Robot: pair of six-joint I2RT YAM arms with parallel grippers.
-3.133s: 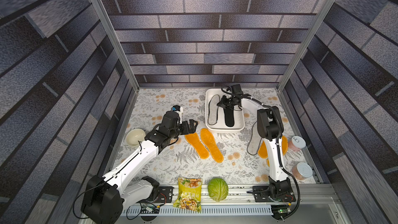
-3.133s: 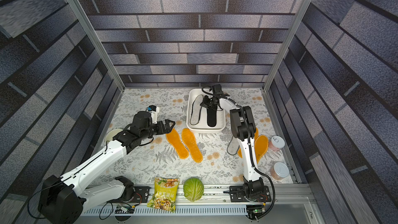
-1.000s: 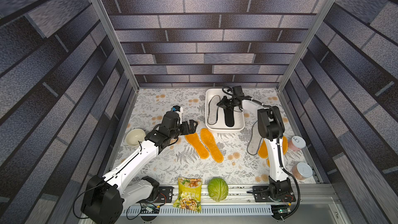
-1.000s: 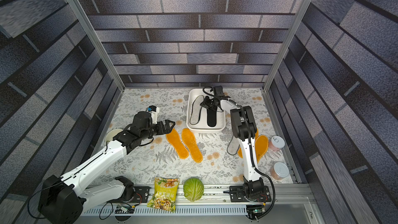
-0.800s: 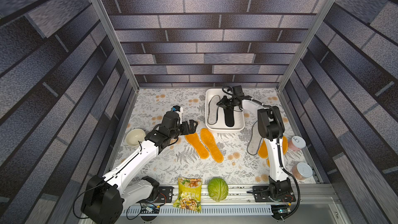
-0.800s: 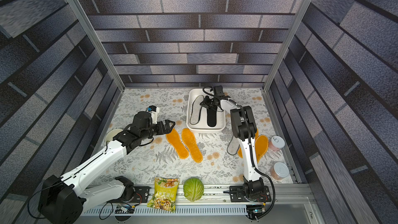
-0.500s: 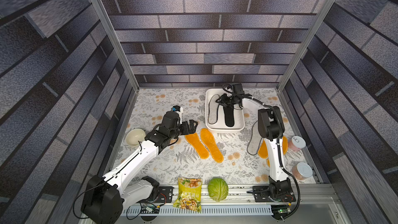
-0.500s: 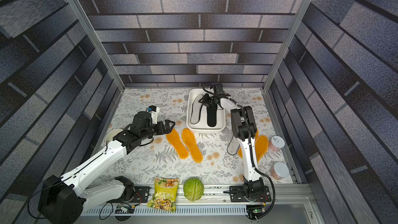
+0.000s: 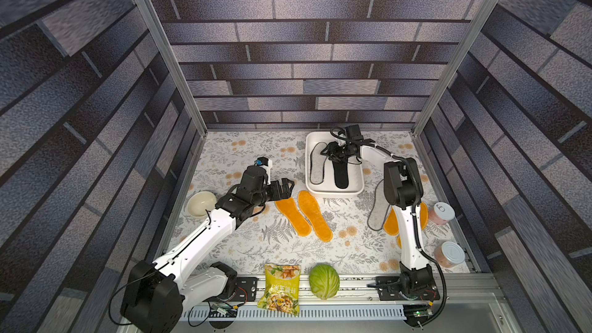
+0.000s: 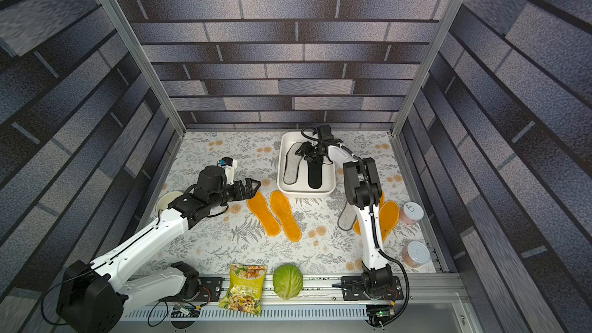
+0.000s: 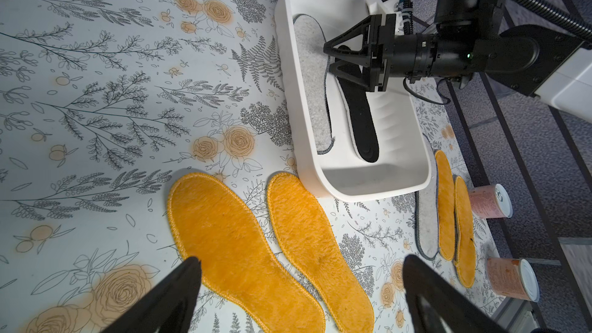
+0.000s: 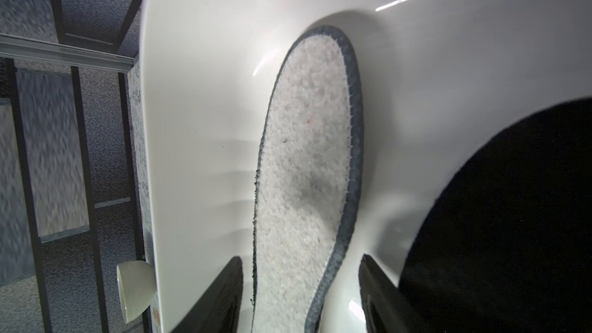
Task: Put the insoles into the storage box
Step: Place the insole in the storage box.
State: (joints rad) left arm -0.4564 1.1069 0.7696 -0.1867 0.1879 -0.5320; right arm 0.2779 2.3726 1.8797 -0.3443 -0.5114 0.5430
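The white storage box (image 9: 333, 192) stands at the back of the table. Inside it lie a light grey insole (image 9: 317, 164) and a black insole (image 9: 341, 172), side by side. My right gripper (image 12: 300, 260) is down in the box, open, its fingers either side of the grey insole (image 12: 307, 155) with gaps showing. Two orange insoles (image 9: 291, 214) (image 9: 315, 216) lie on the table in front of the box. My left gripper (image 11: 302, 262) hovers wide open over their ends, holding nothing. Another grey insole (image 9: 376, 209) and orange insoles (image 9: 391, 224) lie beside the right arm.
A cream bowl (image 9: 201, 203) sits at the left edge behind the left arm. Two cans (image 9: 443, 213) (image 9: 450, 253) stand at the right edge. A cabbage (image 9: 324, 280) and a snack bag (image 9: 282, 286) rest on the front rail. Walls enclose the table.
My right gripper's jaws have spread apart inside the box, letting go of the grey insole. The left arm has stayed where it was.
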